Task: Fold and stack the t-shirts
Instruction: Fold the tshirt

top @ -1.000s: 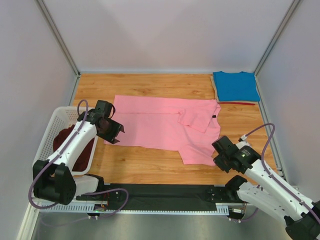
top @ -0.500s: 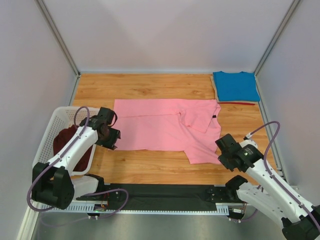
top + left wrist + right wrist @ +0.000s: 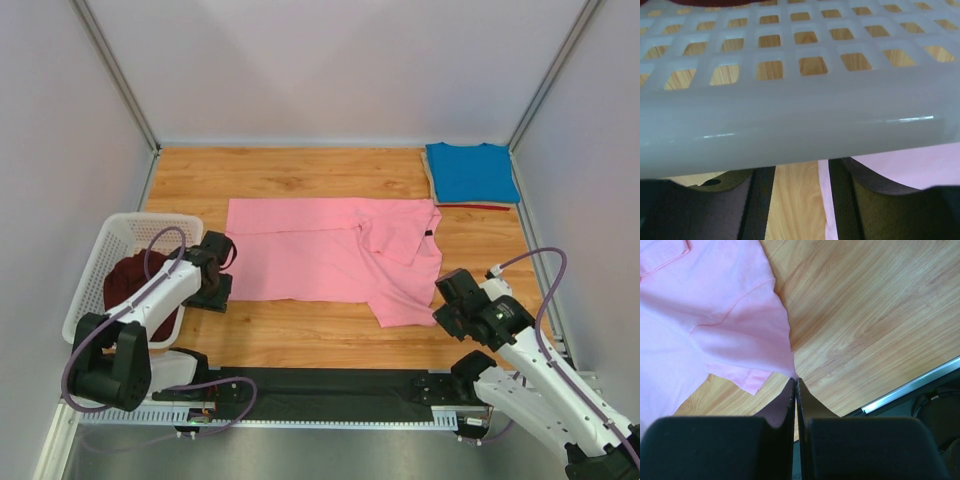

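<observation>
Pink t-shirt lies spread mid-counter. It looks light and limp, likely to sag, so take it by the hem corners. Your right fingers are pinched together on its near right corner. Your left fingers stand apart at its near left edge, beside the basket, gripping nothing. Blue t-shirt sits folded far right; maroon t-shirt is in the basket.

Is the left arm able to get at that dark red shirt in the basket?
Probably yes. The left gripper sits open right beside the white basket, and the maroon shirt lies uncovered inside. Only the basket's rim stands between them, so it would need to lift over.
</observation>
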You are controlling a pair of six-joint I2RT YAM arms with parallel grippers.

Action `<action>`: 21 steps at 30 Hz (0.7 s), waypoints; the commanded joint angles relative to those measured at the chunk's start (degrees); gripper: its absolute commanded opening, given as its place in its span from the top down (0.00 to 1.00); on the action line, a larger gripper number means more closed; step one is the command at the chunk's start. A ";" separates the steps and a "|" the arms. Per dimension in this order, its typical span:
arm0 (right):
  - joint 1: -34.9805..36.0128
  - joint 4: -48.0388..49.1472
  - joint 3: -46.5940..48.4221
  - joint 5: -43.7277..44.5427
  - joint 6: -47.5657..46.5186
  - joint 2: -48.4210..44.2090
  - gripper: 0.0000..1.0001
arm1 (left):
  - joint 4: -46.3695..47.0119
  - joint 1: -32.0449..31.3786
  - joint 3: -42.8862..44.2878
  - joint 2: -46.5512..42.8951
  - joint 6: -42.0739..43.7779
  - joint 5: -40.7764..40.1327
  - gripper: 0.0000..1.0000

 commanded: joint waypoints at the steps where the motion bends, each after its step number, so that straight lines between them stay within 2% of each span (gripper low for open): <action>1: -0.26 2.68 -0.61 -0.29 -0.91 -0.51 1.00 | 1.43 0.68 0.81 2.64 -2.57 -3.16 0.48; 15: -0.26 5.32 0.00 -2.23 -2.05 -0.68 1.00 | 7.40 0.77 -1.12 8.62 -1.95 -2.37 0.53; 17: -0.17 5.15 0.53 -2.23 -2.31 -0.77 1.00 | 7.66 0.77 -1.38 8.89 -1.95 -2.55 0.58; 18: -0.26 4.97 0.71 -2.23 -2.31 -0.77 1.00 | 7.84 0.77 -1.47 8.97 -1.95 -2.64 0.62; 19: -0.17 4.62 0.80 -2.14 -2.31 -0.95 1.00 | 8.02 0.77 -1.64 8.97 -1.78 -2.38 0.81; 21: -0.17 4.88 0.62 -2.23 -2.84 -0.95 1.00 | 6.97 0.77 -1.12 8.37 -1.78 -1.67 0.97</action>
